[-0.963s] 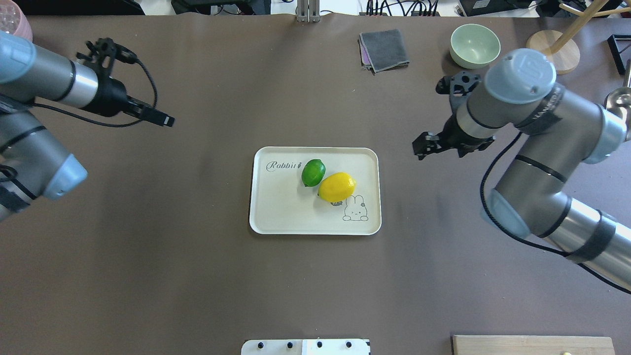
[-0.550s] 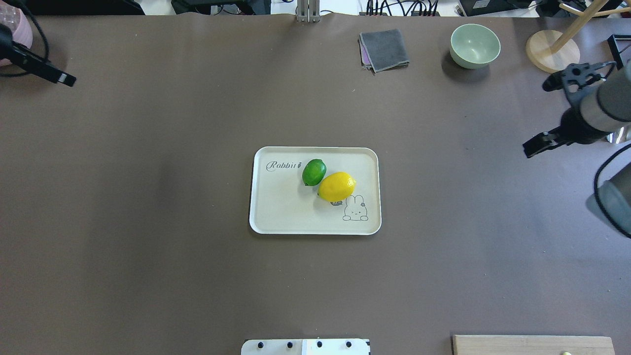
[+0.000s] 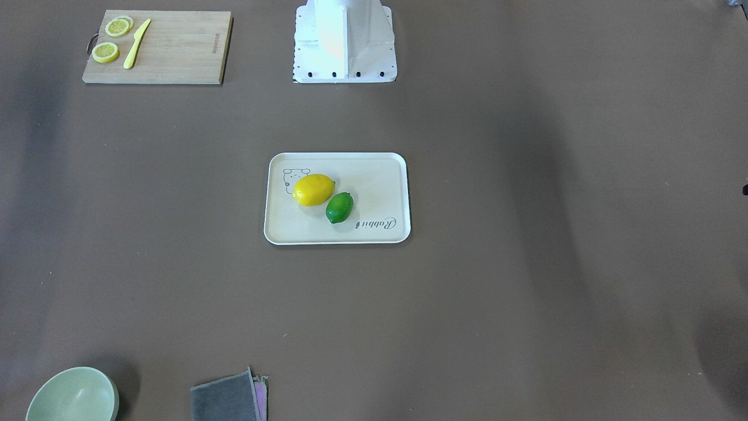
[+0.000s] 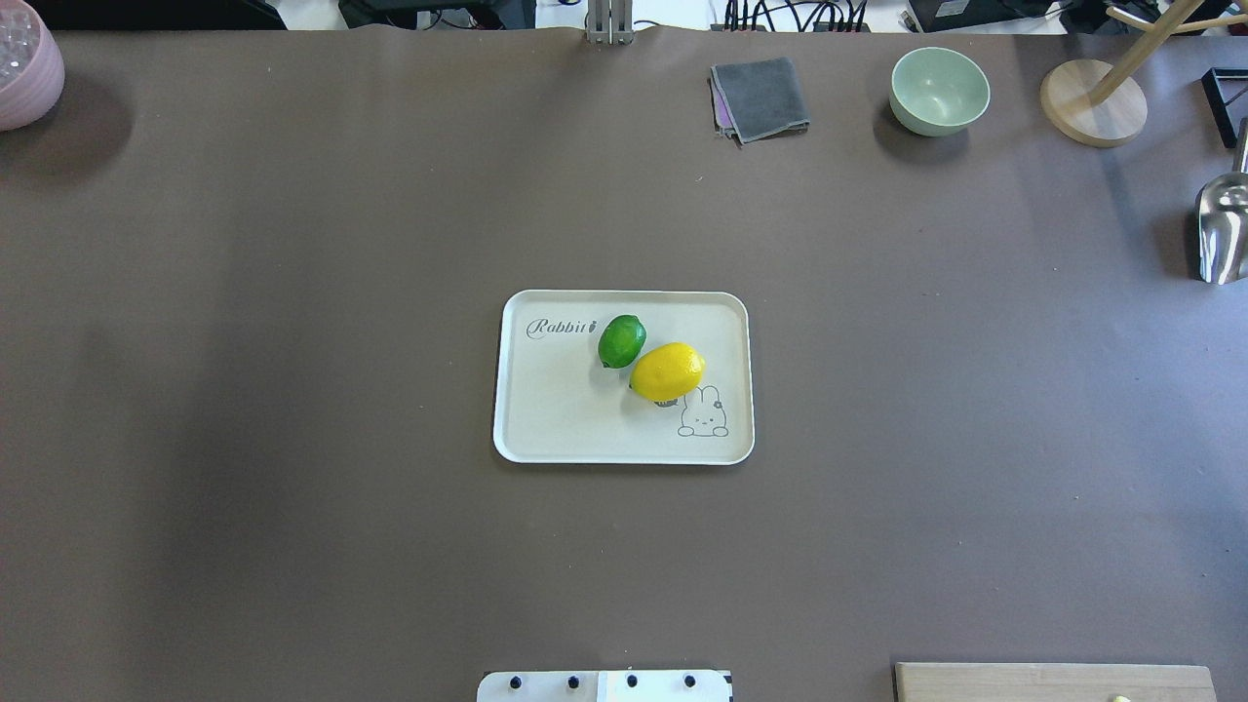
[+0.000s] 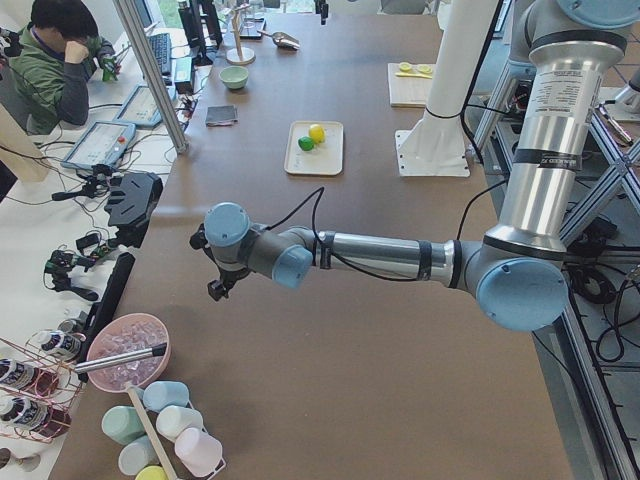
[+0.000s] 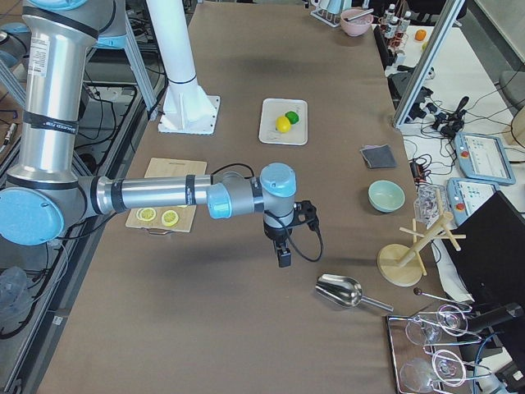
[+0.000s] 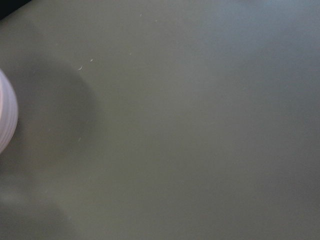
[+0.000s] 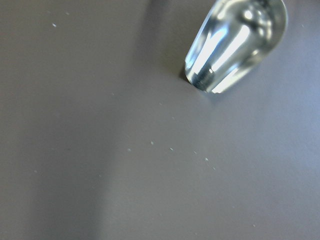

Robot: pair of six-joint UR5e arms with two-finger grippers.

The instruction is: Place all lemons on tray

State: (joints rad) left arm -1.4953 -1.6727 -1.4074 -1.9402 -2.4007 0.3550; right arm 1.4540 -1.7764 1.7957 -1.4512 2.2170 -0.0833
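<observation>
The green lemon and the yellow lemon lie touching side by side on the cream tray at the table's middle. They also show in the front-facing view, yellow and green. My left gripper hangs over the table's left end, far from the tray. My right gripper hangs over the right end near a metal scoop. Both show only in the side views, so I cannot tell whether they are open or shut.
A green bowl, a grey cloth and a wooden stand sit along the far edge. The metal scoop lies at the right, a pink bowl at the far left. A cutting board holds lemon slices and a knife.
Both arms have swung outward and left the overhead view, the left to the left end, the right to the right end. The lemons and tray have not moved.
</observation>
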